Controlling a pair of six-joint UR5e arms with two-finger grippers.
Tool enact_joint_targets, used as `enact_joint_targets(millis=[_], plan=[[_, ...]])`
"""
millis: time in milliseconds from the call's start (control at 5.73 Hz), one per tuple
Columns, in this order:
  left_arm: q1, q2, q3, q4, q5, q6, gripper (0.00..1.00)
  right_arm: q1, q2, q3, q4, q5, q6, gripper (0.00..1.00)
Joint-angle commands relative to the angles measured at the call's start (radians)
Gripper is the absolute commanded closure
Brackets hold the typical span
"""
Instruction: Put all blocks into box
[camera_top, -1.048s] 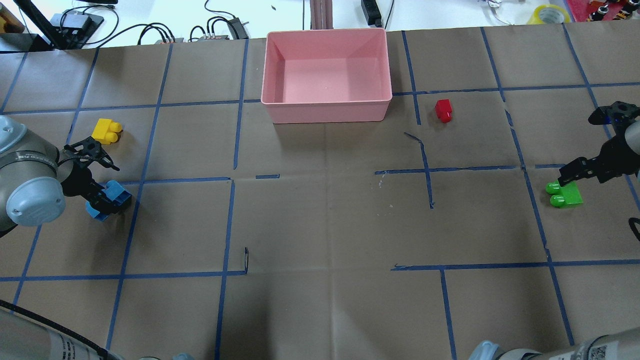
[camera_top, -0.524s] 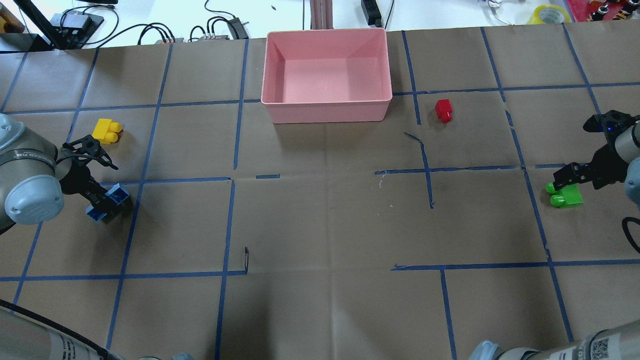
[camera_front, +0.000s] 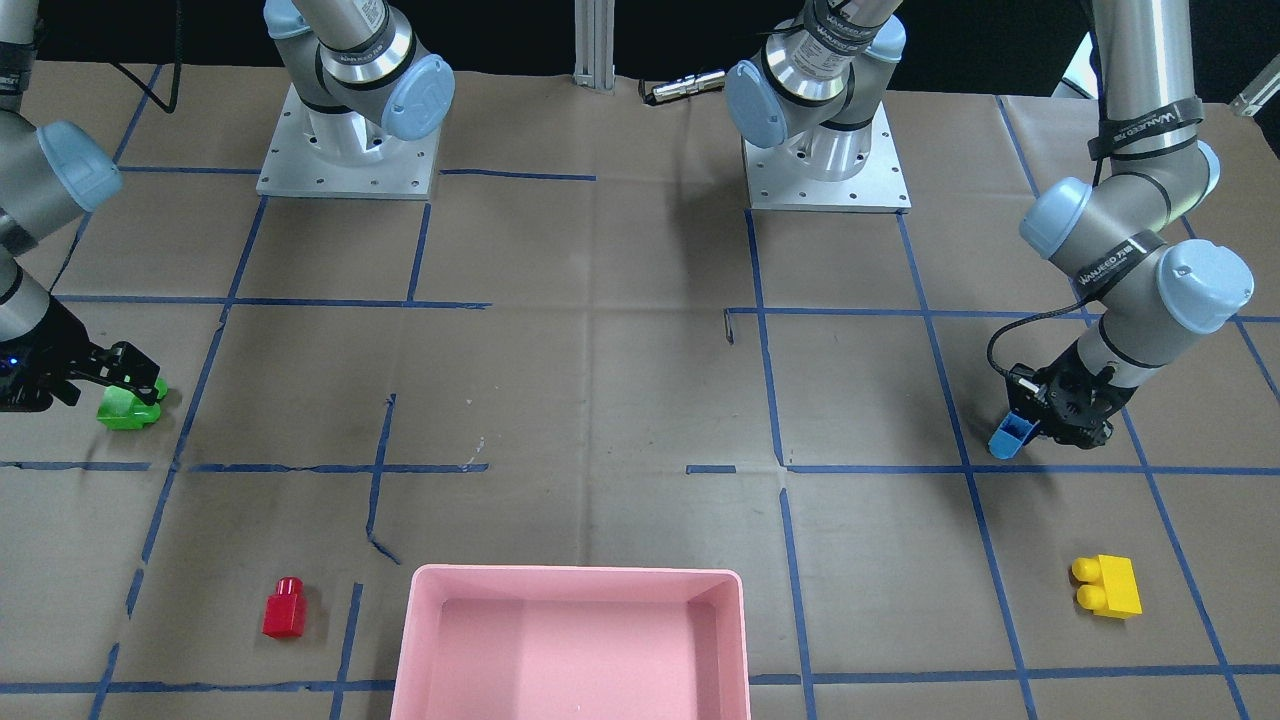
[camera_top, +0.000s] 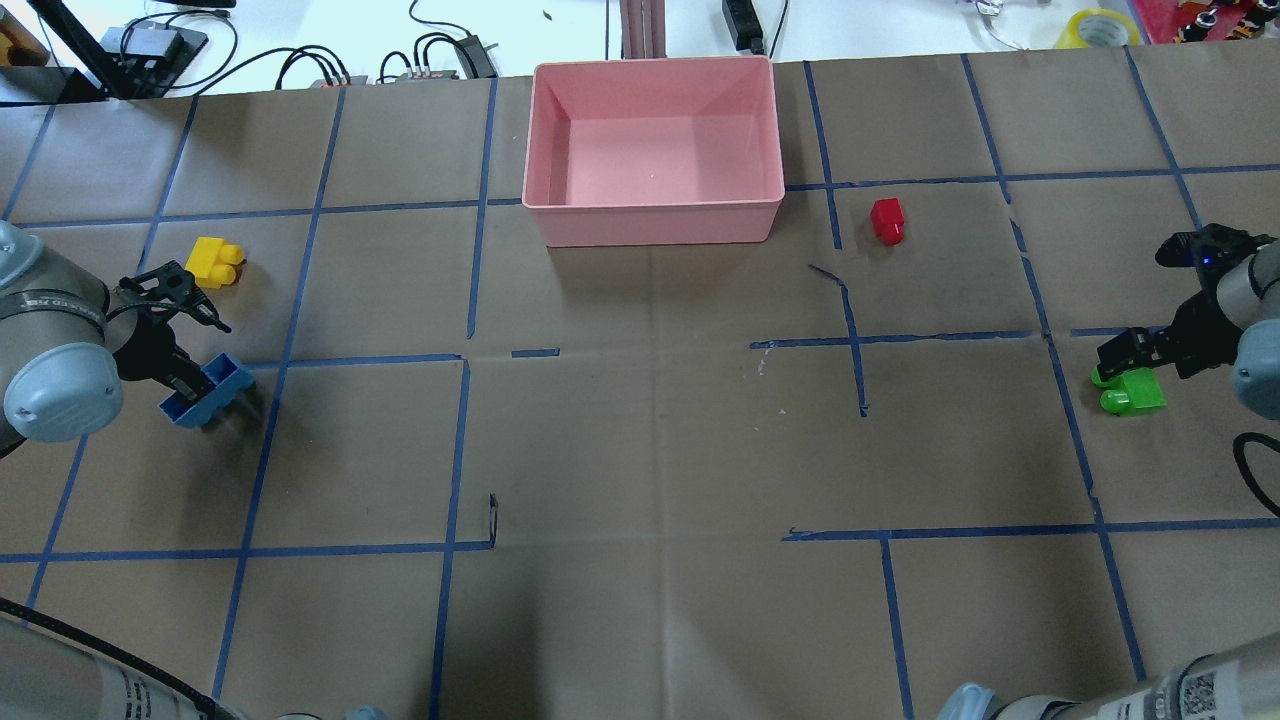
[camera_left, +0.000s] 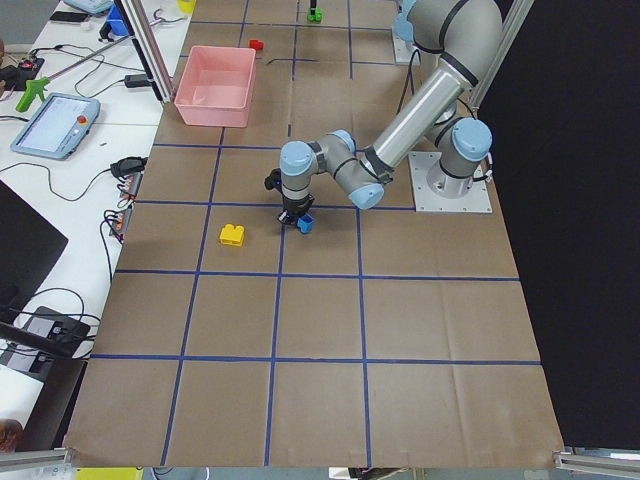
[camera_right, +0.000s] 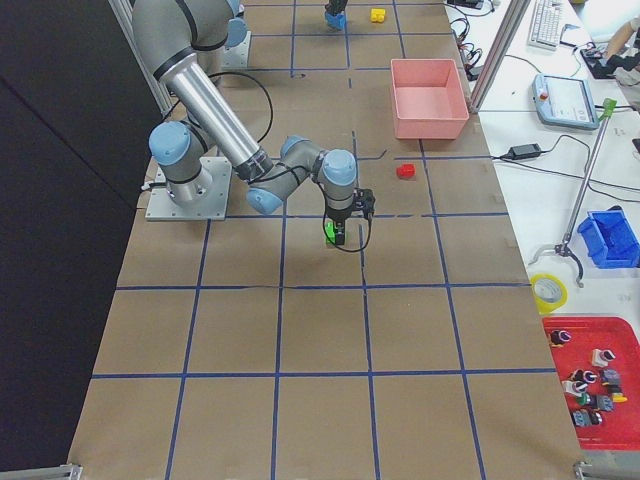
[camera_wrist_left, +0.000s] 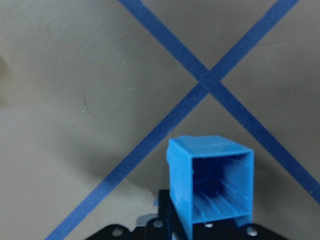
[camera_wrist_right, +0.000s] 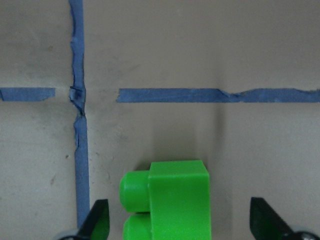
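Note:
My left gripper (camera_top: 190, 385) is shut on the blue brick (camera_top: 210, 388) and holds it tilted just above the paper; the left wrist view shows its hollow underside (camera_wrist_left: 210, 185). My right gripper (camera_top: 1125, 355) is open and low over the green brick (camera_top: 1135, 393). In the right wrist view the brick (camera_wrist_right: 172, 200) sits between the fingertips (camera_wrist_right: 97, 220), apart from both. The yellow brick (camera_top: 214, 262) lies beyond the left gripper. The red brick (camera_top: 886, 220) lies right of the pink box (camera_top: 650, 208), which holds nothing.
Brown paper with blue tape lines covers the table. Cables and power bricks (camera_top: 440, 55) lie beyond the far edge behind the box. The arm bases (camera_front: 345, 150) stand at the robot's side.
The left gripper has closed on the blue brick. The right gripper has moved down and slightly left over the green brick, still open.

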Motion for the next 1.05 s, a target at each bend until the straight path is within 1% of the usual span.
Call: enact_joint_targets(millis=[0, 175, 349, 524, 698, 873], plan=[[0.0, 0.004, 0.026, -0.009, 0.0, 0.0, 1.0, 0.007, 0.022, 0.001, -0.046, 0.007, 0.0, 0.01], [-0.006, 0.015, 0.087, -0.033, 0.005, -0.001, 1.0, 0.009, 0.025, 0.003, -0.051, 0.007, 0.0, 0.01], [-0.011, 0.018, 0.219, -0.163, 0.002, -0.011, 1.0, 0.009, 0.025, 0.021, -0.049, 0.0, -0.002, 0.01], [-0.056, 0.014, 0.398, -0.343, -0.026, -0.036, 1.0, 0.009, 0.024, 0.038, -0.048, -0.007, -0.003, 0.01], [-0.122, -0.006, 0.529, -0.438, -0.034, -0.143, 1.0, 0.009, 0.022, 0.044, -0.045, -0.01, -0.008, 0.01], [-0.217, -0.04, 0.59, -0.439, -0.037, -0.323, 1.0, 0.009, 0.019, 0.042, -0.045, -0.008, -0.008, 0.04]])
